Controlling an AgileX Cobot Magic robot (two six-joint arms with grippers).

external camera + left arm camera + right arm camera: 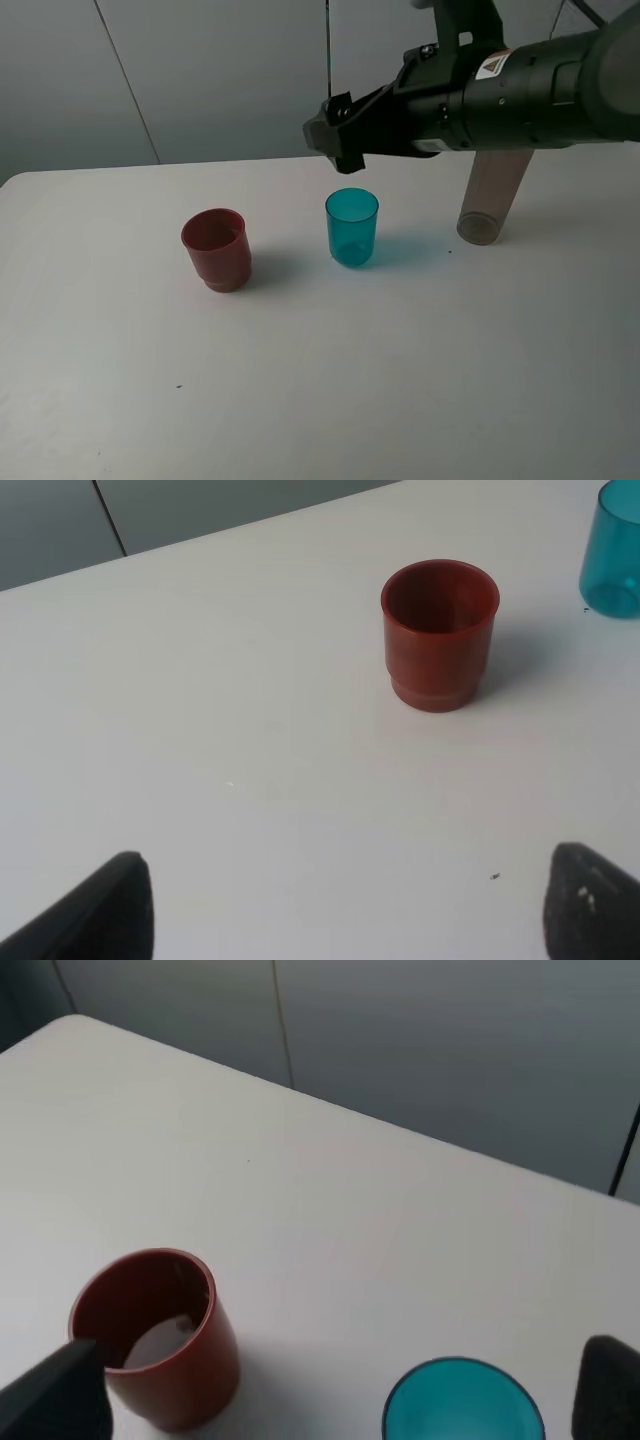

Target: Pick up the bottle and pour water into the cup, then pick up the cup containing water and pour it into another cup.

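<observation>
Right pincer point(335, 135) nearest lens, jaws wide, empty, hovering above teal cup point(352, 227). Red cup point(216, 249) at cup's 9 o'clock, apart. Bottle point(492, 198) upright at 3 o'clock on counter point(320, 400). Left pincer point(345, 905) open, empty. Whether either pour is done cannot be told.

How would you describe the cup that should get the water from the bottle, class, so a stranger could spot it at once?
Start at the white table. Three containers stand roughly in a row; take the middle one, the teal cup, under the right gripper. It is see-through blue-green, unlike the squat solid red cup and the tall smoky bottle.
</observation>
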